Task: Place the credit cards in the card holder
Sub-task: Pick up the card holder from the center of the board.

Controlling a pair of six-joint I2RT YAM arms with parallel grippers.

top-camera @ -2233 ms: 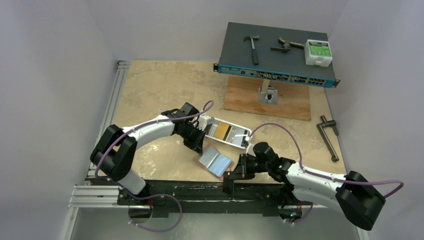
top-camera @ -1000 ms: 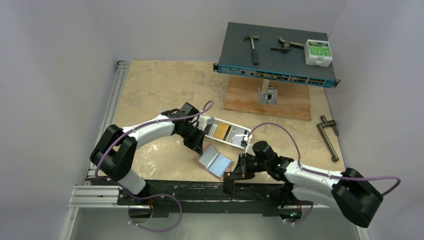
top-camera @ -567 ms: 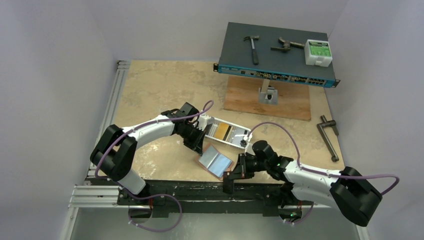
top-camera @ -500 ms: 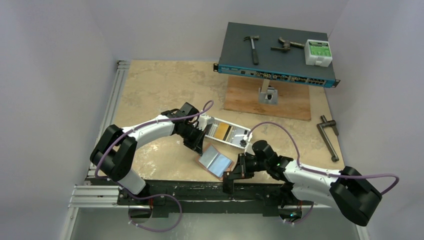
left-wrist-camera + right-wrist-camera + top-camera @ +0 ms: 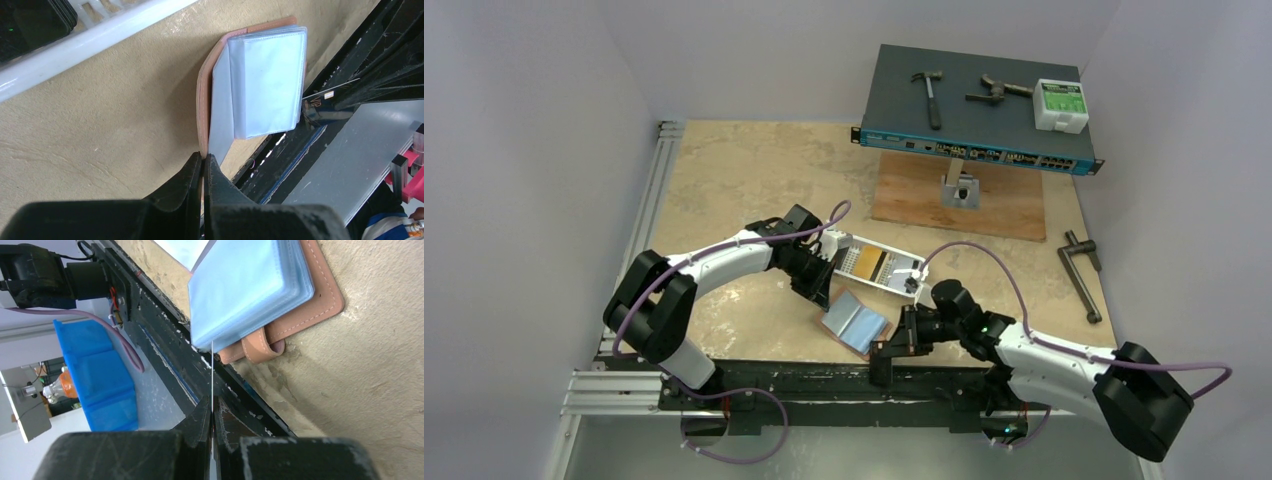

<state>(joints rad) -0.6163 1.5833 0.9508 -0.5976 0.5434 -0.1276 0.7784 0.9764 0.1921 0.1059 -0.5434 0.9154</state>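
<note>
Table (image 5: 744, 180) edge is the first hazard. The holder (image 5: 856, 323) lies open at the near rim, below the tray (image 5: 879, 268) of other cards (image 5: 872, 263), and a push could slide it onto the rail (image 5: 824, 375). The left gripper (image 5: 202, 165) is closed tight on the edge of the holder's brown cover; a tug might pull it free. The right gripper (image 5: 212, 407), also closed, holds a card (image 5: 212, 371) edge-on, tip at the sleeve stack. If misaligned, it would likely butt the plastic, bow, or slip beneath instead of entering a pocket.
</note>
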